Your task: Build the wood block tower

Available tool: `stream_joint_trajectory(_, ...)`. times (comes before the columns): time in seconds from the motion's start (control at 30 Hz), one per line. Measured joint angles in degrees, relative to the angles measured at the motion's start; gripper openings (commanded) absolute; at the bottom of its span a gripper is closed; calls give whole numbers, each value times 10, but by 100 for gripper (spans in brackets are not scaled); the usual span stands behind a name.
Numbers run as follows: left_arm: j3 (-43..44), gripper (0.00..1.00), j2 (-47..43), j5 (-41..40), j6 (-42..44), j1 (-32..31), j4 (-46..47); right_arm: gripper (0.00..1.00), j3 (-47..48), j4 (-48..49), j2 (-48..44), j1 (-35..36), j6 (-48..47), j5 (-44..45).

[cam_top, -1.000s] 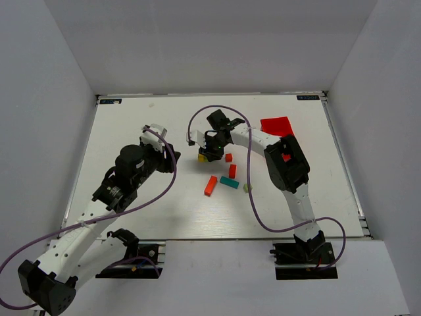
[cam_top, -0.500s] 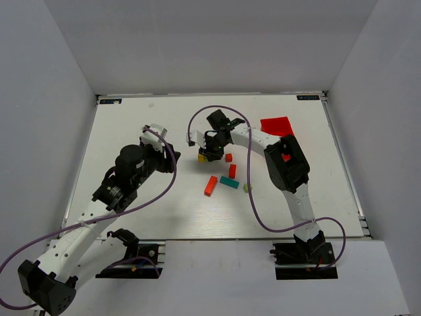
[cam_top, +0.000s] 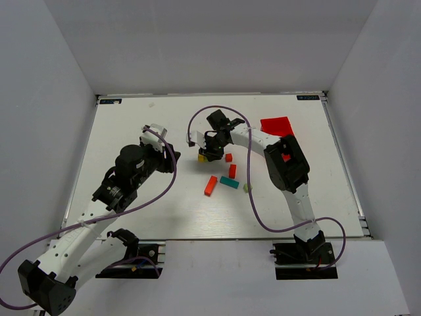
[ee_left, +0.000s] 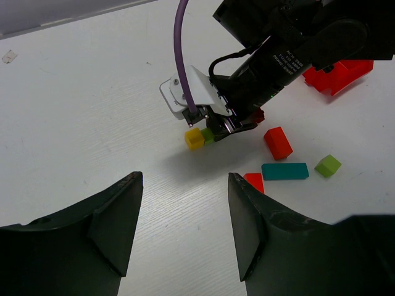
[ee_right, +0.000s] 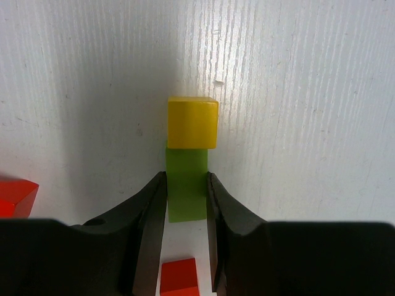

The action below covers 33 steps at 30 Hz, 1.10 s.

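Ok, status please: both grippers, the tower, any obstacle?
Left gripper open, empty. Right gripper shut on green block, touching yellow cube, not stacked. Red block close by; teal bar loose.

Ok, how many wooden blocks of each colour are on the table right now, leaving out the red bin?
yellow cube: 1
green cube: 2
red block: 2
orange bar: 1
teal bar: 1
Total: 7

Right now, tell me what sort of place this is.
Probably a lab robot test cell: a white table boxed in by plain walls, two arms bolted at its near edge, and painted wood blocks scattered about.
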Motion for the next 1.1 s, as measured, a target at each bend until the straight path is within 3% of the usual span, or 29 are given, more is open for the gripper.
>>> stream_joint_trajectory(0.63,0,68,0,0,0,0,0,31,0,0,0,0,-6,0)
stream_joint_trajectory(1.0,0,68,0,0,0,0,0,58,0,0,0,1,-7,1)
stream_joint_trajectory(1.1,0,68,0,0,0,0,0,60,0,0,0,1,-7,2)
